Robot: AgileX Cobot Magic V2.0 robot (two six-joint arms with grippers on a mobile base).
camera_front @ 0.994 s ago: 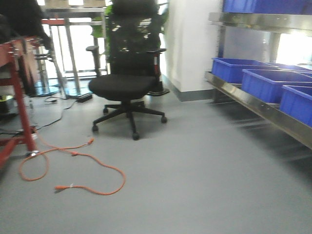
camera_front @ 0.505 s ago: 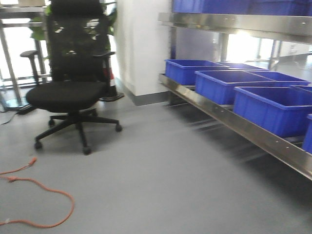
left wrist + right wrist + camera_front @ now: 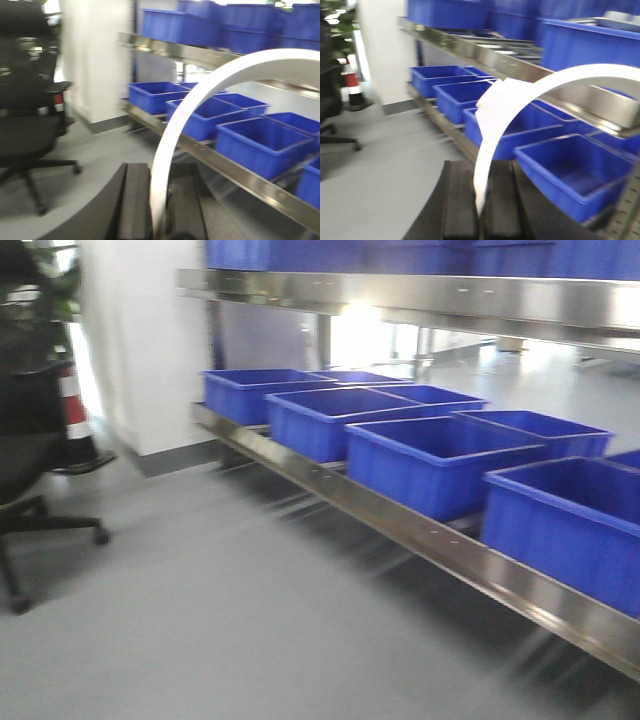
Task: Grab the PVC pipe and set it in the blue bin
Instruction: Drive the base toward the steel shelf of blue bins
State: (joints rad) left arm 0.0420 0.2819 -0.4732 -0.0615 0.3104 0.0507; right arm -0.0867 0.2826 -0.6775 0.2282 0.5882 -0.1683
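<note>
Storeroom or small warehouse, with an office corner. Long steel rack (image 3: 420,535) runs down the right side, two tiers in view. Open blue bins (image 3: 430,465) sit in rows along the lower shelf, more on the upper shelf (image 3: 420,295). Bare grey floor (image 3: 200,630). White pillar (image 3: 140,350). Black office chair (image 3: 25,465) and striped cone (image 3: 68,410) at the left edge.

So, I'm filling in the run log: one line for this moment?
view: blurred | blue bins on steel shelf | left gripper: white curved piece between fingers, grip unclear | right gripper: likewise

Matte black fingers (image 3: 136,200), flat, straight-edged slabs
</note>
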